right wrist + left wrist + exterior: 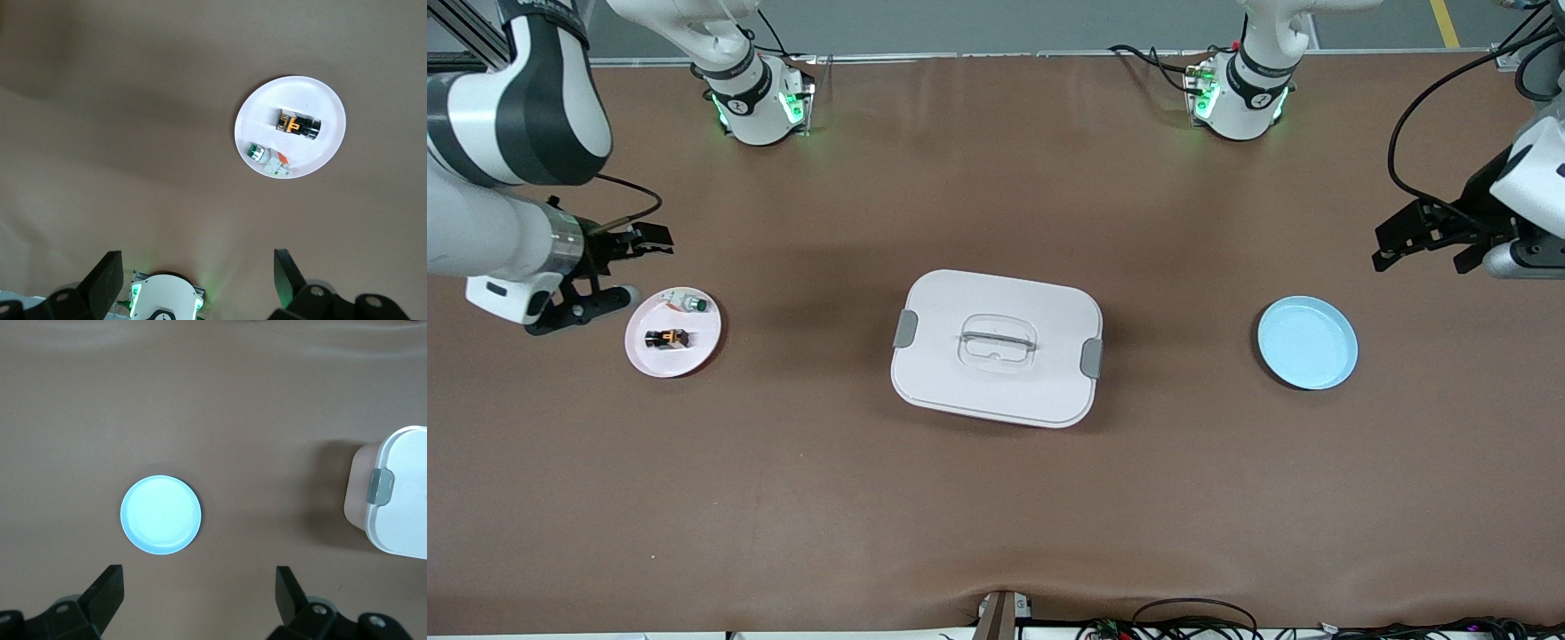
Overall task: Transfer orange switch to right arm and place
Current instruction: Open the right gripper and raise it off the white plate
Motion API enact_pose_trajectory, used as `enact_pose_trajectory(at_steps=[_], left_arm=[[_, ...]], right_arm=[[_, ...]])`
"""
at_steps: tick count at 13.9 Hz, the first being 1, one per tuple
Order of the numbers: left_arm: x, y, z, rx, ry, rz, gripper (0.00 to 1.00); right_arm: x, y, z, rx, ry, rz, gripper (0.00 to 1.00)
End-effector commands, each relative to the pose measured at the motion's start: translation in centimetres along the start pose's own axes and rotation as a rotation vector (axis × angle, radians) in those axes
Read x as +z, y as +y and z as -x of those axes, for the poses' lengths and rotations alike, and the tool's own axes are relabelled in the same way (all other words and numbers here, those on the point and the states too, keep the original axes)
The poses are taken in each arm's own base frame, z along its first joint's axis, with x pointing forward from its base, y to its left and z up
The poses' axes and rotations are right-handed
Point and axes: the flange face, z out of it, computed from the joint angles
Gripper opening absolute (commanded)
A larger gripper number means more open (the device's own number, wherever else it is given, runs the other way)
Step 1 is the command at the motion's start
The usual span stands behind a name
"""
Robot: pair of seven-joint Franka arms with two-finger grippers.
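Observation:
The orange switch (667,338) (298,124), a tiny black block with an orange middle, lies on a small pale pink plate (704,331) (321,100) toward the right arm's end of the table. My right gripper (634,265) (199,270) hangs open and empty in the air just beside that plate, off its rim. My left gripper (1414,247) (200,587) is open and empty too, up in the air at the left arm's end, close to a light blue plate (1307,342) (160,515) with nothing on it.
A small silver-white part with a green cap (687,303) (269,159) shares the pink plate with the switch. A white lidded box with grey clips (996,347) (403,500) stands mid-table between the two plates. Cables run along the table's front edge.

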Motion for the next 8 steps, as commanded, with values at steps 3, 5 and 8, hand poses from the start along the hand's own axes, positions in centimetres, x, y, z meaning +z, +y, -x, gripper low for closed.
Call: enact_pose_trajectory(at_steps=[3,5,8], left_arm=[[-0.3,-0.8,5.6,-0.003,0.081,-0.022,1.0],[-0.3,-0.4,5.7,-0.003,0.052,-0.023,1.0],[-0.2,-0.3,5.1,-0.011,0.024,-0.024,1.0]], right_arm=[[-3.6,2.4,1.3,0.069,0.079,-0.023,1.0],[-4.8,2.3,1.8,0.068,0.1,-0.016,1.0],[-5.1,2.5,1.9,0.072,0.116,-0.01,1.0]])
